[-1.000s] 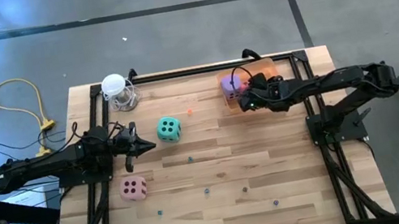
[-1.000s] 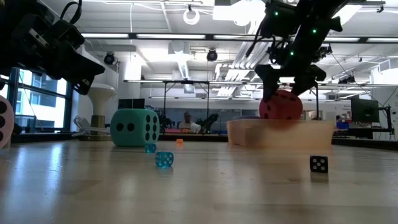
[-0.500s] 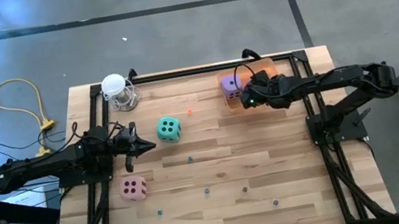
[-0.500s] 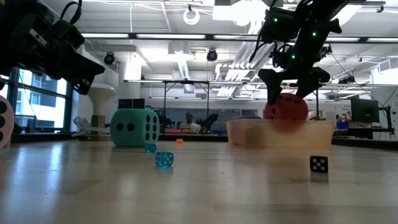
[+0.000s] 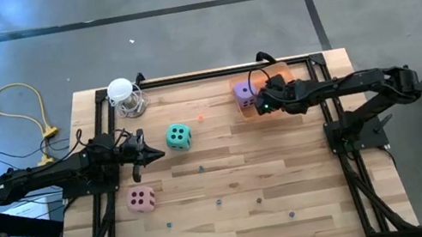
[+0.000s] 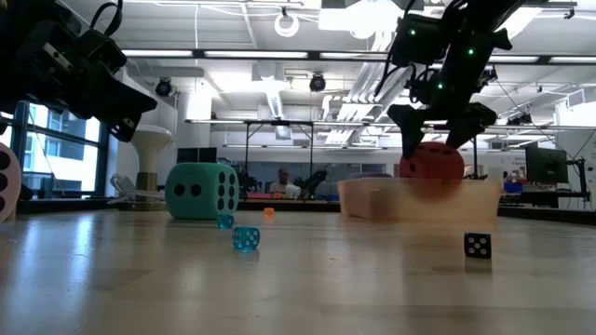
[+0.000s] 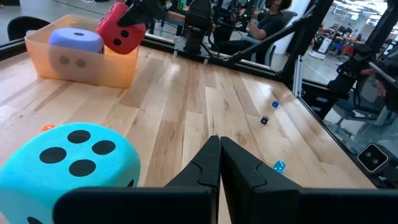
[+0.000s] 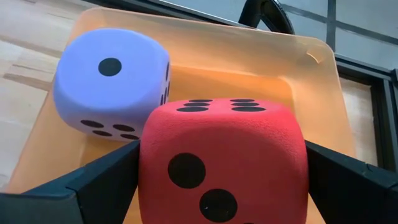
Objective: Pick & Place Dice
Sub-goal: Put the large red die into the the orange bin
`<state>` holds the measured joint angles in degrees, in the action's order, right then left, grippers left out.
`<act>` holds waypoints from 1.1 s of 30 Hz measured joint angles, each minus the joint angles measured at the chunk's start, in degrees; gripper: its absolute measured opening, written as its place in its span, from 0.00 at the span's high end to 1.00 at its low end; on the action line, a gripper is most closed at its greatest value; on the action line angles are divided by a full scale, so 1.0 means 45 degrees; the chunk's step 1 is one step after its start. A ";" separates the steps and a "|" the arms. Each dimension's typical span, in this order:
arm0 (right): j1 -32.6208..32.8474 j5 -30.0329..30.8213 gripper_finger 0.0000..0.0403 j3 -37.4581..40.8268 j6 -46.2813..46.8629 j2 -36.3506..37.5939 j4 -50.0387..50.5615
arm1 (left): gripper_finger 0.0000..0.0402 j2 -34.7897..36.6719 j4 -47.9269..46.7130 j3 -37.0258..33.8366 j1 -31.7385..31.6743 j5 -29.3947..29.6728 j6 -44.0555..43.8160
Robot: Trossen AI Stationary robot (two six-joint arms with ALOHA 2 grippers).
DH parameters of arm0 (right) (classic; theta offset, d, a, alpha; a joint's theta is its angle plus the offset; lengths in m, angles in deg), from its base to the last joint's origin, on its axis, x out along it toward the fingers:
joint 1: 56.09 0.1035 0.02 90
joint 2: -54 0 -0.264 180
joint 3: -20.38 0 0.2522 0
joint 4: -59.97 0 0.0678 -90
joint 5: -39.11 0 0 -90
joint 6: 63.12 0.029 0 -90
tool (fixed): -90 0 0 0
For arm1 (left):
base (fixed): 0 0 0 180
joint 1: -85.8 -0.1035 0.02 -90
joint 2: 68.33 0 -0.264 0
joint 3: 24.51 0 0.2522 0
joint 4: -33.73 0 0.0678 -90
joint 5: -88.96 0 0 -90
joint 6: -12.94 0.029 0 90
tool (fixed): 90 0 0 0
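Note:
My right gripper (image 8: 224,186) holds the red die (image 8: 224,158) above the translucent orange bin (image 8: 311,56) near the table's far right. The purple die (image 8: 112,84) lies in that bin, next to the red one. The teal die (image 5: 178,136) sits on the wood at mid-table, just ahead of my left gripper (image 5: 152,152), which is shut and touches nothing. Near the left arm the pink die (image 5: 141,200) rests on the table. My right gripper pinches the red die between its two fingers (image 8: 93,186), one on each of two opposite side faces (image 8: 152,168). The fingers (image 6: 410,130) come down from above. The die hangs at the bin's rim, its lower part behind the bin wall (image 6: 419,197).
A white-topped clear object (image 5: 125,99) stands at the far left corner. Tiny beads and small dice lie scattered on the near half of the table, among them a blue one (image 6: 245,238) and a black one (image 6: 477,245). Black frame rails line the table's sides.
My right gripper has carried the red die a little farther over the bin and slightly lower, still holding it. The left arm and the other dice have stayed where they were.

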<state>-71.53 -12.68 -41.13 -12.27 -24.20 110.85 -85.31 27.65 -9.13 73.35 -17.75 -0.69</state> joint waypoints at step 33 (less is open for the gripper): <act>0.0013 0.0037 0.01 0.0000 -0.0026 -0.0001 -0.1173 | 0.99 0.0002 0.0010 -0.0003 0.0000 0.0000 -0.0019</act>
<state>-71.47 -12.51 -41.13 -12.38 -24.21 105.58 -85.30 27.70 -9.14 73.35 -17.75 -0.77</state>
